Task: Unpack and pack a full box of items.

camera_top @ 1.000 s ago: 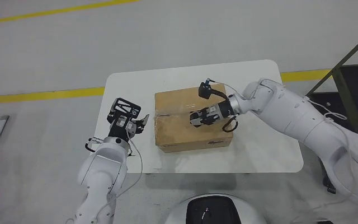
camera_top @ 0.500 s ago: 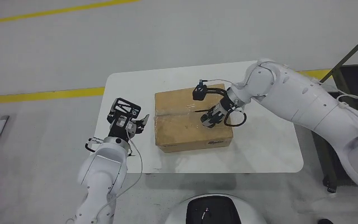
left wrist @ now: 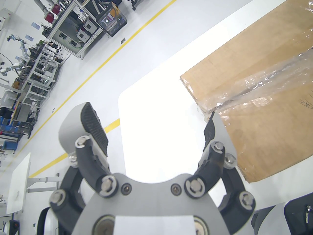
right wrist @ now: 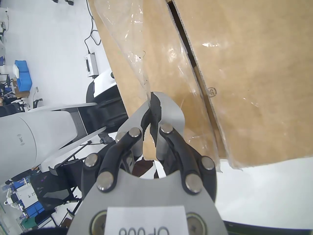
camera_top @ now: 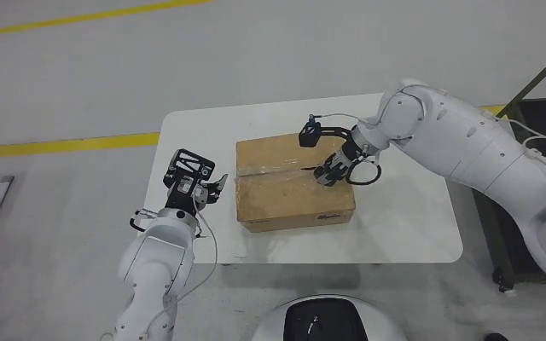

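Note:
A brown cardboard box (camera_top: 273, 192) lies in the middle of the white table (camera_top: 401, 222). Clear tape (right wrist: 127, 40) runs along its top seam and is partly peeled up, so a dark gap (right wrist: 183, 32) shows between the flaps. Above the box's right half, my right gripper (camera_top: 327, 173) is shut on the loose end of that tape (right wrist: 152, 103). My left gripper (camera_top: 198, 169) hangs open just off the box's left end, nothing between its fingers (left wrist: 150, 113). That end of the box (left wrist: 264, 79) carries crinkled tape (left wrist: 256, 84) over its edge.
Bare table surface lies left of the box (left wrist: 156, 113) and to its right and front. A dark metal frame (camera_top: 525, 111) stands off the table's right side. A yellow floor line (camera_top: 77, 145) runs behind the table.
My right gripper has moved from the middle of the box top toward its right end, still holding the tape, and its arm has swung back. The left arm has kept still.

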{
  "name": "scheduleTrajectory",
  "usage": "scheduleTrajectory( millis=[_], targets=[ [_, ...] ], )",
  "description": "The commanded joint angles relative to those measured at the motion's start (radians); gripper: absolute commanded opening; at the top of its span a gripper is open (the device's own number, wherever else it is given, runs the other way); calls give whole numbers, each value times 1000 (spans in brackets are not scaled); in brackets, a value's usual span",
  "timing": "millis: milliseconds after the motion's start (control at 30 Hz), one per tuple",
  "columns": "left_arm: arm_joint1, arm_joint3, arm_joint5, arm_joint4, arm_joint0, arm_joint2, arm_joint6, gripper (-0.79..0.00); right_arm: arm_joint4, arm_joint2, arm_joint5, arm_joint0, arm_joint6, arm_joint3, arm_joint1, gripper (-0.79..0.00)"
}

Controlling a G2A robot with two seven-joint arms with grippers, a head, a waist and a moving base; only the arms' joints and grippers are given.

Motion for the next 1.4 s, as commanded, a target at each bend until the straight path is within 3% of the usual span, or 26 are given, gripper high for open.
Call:
scheduleTrajectory(
  millis=[0, 1267, 1300, 1367],
  targets=[
    [0, 0, 0, 0, 0, 0, 0, 0, 0, 0, 0, 0, 0, 0, 0, -785],
    [0, 0, 0, 0, 0, 0, 0, 0, 0, 0, 0, 0, 0, 0, 0, -785],
    [0, 0, 0, 0, 0, 0, 0, 0, 0, 1, -2, -3, -6, -6, 0, 0],
    [0, 0, 0, 0, 0, 0, 0, 0, -26, 6, -4, -12, -29, -23, 2, 0]
  ],
)
